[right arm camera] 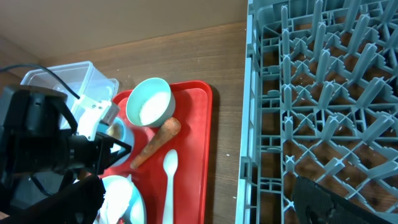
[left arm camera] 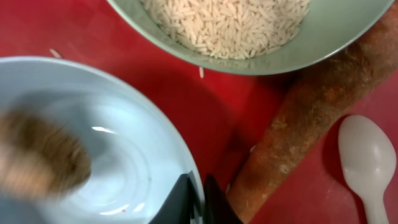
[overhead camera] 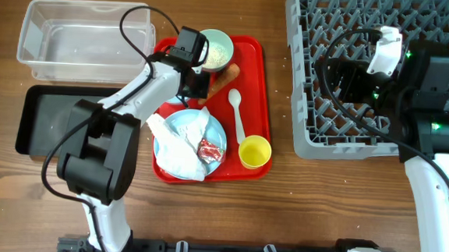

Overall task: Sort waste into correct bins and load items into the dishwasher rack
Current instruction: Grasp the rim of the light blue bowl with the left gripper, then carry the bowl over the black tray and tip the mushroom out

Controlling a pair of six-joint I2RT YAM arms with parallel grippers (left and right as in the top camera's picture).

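Where the left pincer [left arm camera: 196, 190] sits, its two black fingers are very close together and pinch the thin rim of a smooth pale blue bowl [left arm camera: 124, 137]. A brown lump [left arm camera: 40, 158] lies inside that bowl, and it looks blurry. Just past it stands a second bowl [left arm camera: 336, 46], round and shiny, full of little white rice [left arm camera: 230, 25] grains. A long, rough orange carrot [left arm camera: 298, 124] lies right beside the pincer, with one end near the rice bowl. A smooth white plastic spoon [left arm camera: 364, 155] lies next to the carrot.

All of these rest on a flat red tray [left arm camera: 62, 25]. On the same tray is a round blue plate [overhead camera: 221, 134] with a crumpled white napkin [overhead camera: 176, 143] and a small red wrapper [overhead camera: 210, 150] on it. A little yellow cup [overhead camera: 254, 152] stands near the plate.

On the wooden table [overhead camera: 321, 210], a clear tub [overhead camera: 87, 12] and a black tray [overhead camera: 49, 119] sit to the left. The grey rack [overhead camera: 340, 145] with many pegs is on the right. The right pincer [overhead camera: 381, 53] hangs over the rack, and it is wide open.
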